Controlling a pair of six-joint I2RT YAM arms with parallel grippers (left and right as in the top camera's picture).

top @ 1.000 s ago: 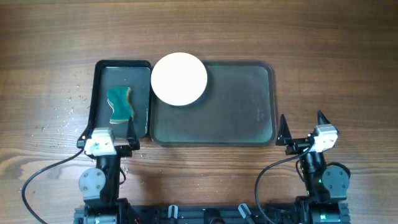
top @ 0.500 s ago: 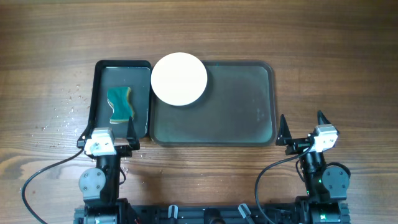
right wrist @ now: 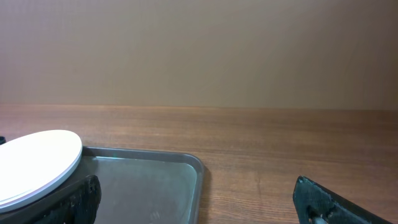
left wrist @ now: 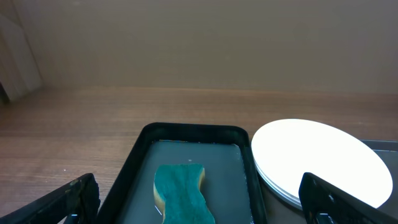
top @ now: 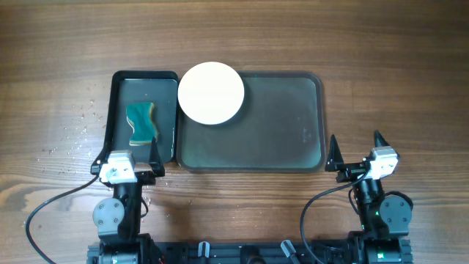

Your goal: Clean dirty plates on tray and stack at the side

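A stack of round white plates (top: 211, 92) rests on the far left corner of the grey-green tray (top: 286, 125), overhanging its rim toward the smaller black tray. The top plate's face looks plain white. In the left wrist view the plates (left wrist: 317, 158) show layered rims. My left gripper (top: 126, 158) sits open at the near end of the black tray, nothing between its fingers (left wrist: 62, 202). My right gripper (top: 356, 147) stands open off the grey-green tray's near right corner, holding nothing. The right wrist view has the plates (right wrist: 34, 162) at far left and the tray (right wrist: 155, 183) bare.
A green and yellow sponge (top: 141, 122) lies in the narrow black tray (top: 117, 81), which looks wet. In the left wrist view the sponge (left wrist: 183, 193) lies straight ahead between my fingers. Water droplets (top: 80, 125) speckle the wooden table left of the black tray.
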